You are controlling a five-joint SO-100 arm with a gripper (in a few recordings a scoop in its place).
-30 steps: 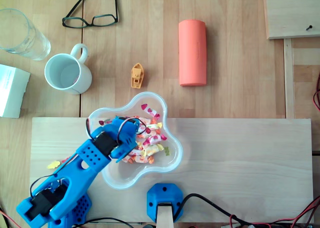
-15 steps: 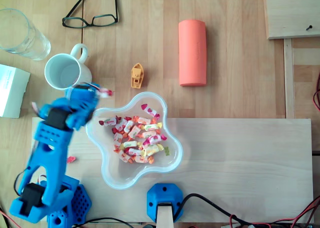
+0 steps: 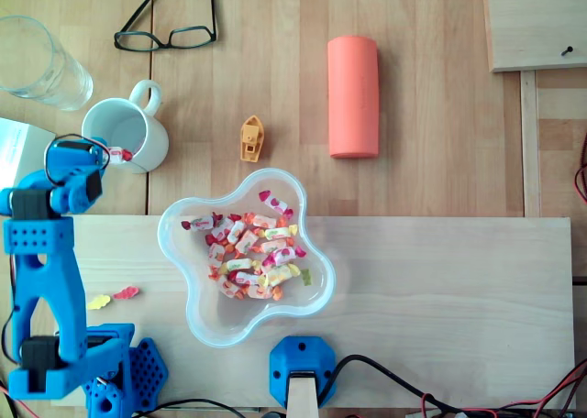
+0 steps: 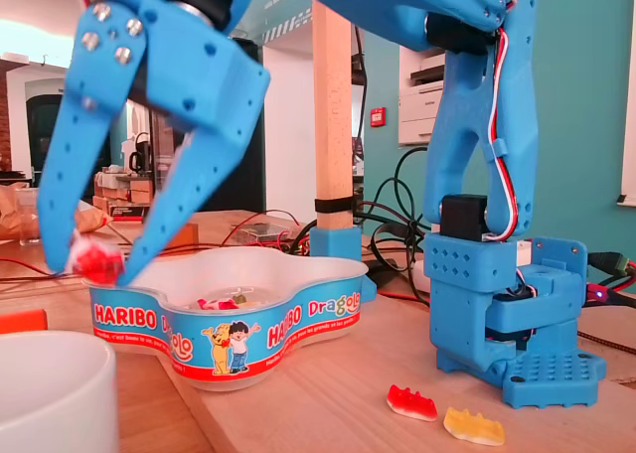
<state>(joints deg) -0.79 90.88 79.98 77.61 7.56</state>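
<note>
My blue gripper (image 3: 114,152) is shut on a small red and white wrapped candy (image 3: 122,155), held just over the near rim of the white mug (image 3: 124,134). In the fixed view the gripper (image 4: 99,264) pinches the candy (image 4: 95,260) at its fingertips, above and behind the mug (image 4: 50,393). To the right stands the clear flower-shaped Haribo bowl (image 3: 197,317), with several wrapped candies (image 3: 252,258) inside it. The bowl (image 4: 229,324) sits behind the gripper in the fixed view.
Two loose gummies (image 3: 112,297) (image 4: 442,413) lie on the board by the arm's base (image 4: 517,314). A drinking glass (image 3: 37,60), spectacles (image 3: 170,28), a small orange boat (image 3: 251,138), an orange cylinder (image 3: 353,95) and a white box (image 3: 18,157) lie around the mug.
The arm lifted out of the bowl with a candy and swung left and back; it now holds the candy at the mug's rim.
</note>
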